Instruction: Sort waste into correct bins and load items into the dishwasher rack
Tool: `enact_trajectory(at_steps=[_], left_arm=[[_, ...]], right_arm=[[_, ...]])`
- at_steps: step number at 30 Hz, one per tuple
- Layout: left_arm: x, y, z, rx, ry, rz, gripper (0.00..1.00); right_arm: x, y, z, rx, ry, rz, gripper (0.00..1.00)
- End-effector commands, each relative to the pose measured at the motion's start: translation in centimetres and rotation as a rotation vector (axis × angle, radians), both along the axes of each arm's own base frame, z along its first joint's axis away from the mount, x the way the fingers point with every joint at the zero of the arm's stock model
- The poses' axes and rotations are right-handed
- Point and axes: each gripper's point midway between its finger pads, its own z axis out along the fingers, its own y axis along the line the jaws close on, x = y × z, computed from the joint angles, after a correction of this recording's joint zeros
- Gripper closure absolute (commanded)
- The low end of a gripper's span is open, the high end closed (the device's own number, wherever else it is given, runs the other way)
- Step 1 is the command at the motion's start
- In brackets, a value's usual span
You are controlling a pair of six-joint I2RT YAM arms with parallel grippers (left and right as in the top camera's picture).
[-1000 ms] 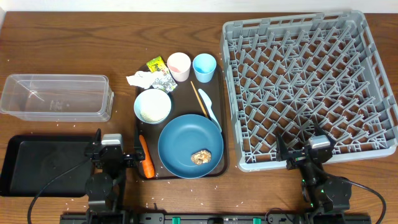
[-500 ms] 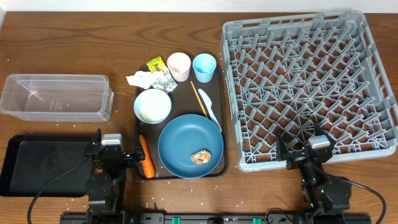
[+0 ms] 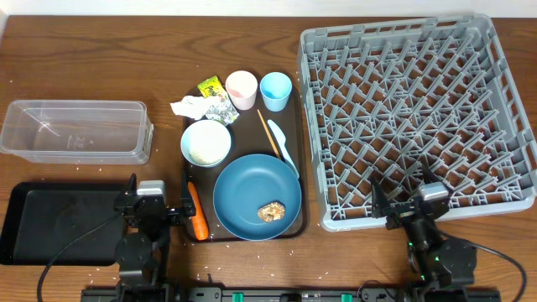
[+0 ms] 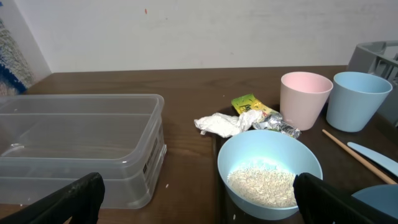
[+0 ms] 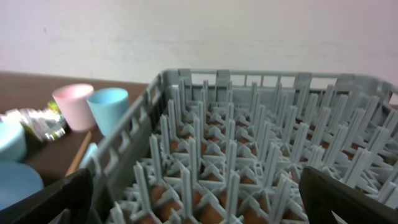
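While the left hand (image 4: 198,183) and the right hand (image 5: 196,176) both stand wide and hold nothing, all the tableware sits on the dark brown serving tray (image 3: 247,130) at the middle of the tabletop (image 3: 168,33). The blue plate (image 3: 247,189) carries a brown food lump (image 3: 270,210), and the orange carrot (image 3: 197,214) lies just beside its left rim. Behind them are the light blue bowl (image 3: 205,143) with rice in it, the pink cup (image 3: 241,88), the light blue cup (image 3: 275,90), the chopstick (image 3: 268,132) and the spoon (image 3: 284,144). Crumpled paper (image 3: 186,106) and two wrappers (image 3: 216,96) lie at the tray's far left corner. The clear tub (image 3: 75,130) and the black tray (image 3: 59,222) sit to the left, the grey dishwasher rack (image 3: 309,126) to the right.
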Motion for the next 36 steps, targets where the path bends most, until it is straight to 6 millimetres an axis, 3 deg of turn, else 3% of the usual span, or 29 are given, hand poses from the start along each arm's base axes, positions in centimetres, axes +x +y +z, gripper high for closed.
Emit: enact_trajectory(at_steps=[1,6,9,14,18,22,25,29,36], left_arm=[[0.1,-0.3,-1.6,0.007,0.036,-0.015,0.02],[0.1,-0.3,-1.2,0.007,0.019,-0.017,0.02],[0.2,-0.2,-0.6,0.008,-0.004,-0.014,0.02],[0.4,-2.1,4.2,-0.003,-0.191,-0.124,0.02],[-0.2,-3.0,7.0,-0.185,-0.223,-0.166,0.02],[-0.8,-5.5,7.8,-0.241,-0.114,-0.302,0.02],[-0.8,-5.9,8.9,-0.283,-0.008,-0.312,0.02],[0.2,-5.9,10.1,-0.320,0.196,-0.279,0.02],[4.6,-5.8,10.7,-0.380,0.625,-0.210,0.02]], right_arm=[[-0.7,0.0,4.7,0.108,-0.016,0.004,0.01],[-0.4,0.0,6.4,0.097,0.181,-0.005,0.01],[1.3,0.4,7.4,0.092,0.310,0.004,0.01],[6.1,1.4,9.9,0.093,0.480,0.038,0.01],[9.9,2.3,12.4,0.097,0.549,0.075,0.01],[12.2,4.1,14.0,0.127,0.553,0.174,0.01],[12.3,5.1,13.8,0.147,0.571,0.237,0.01],[12.6,4.6,13.0,0.141,0.595,0.197,0.01],[11.5,2.2,10.0,0.181,0.749,0.014,0.01]])
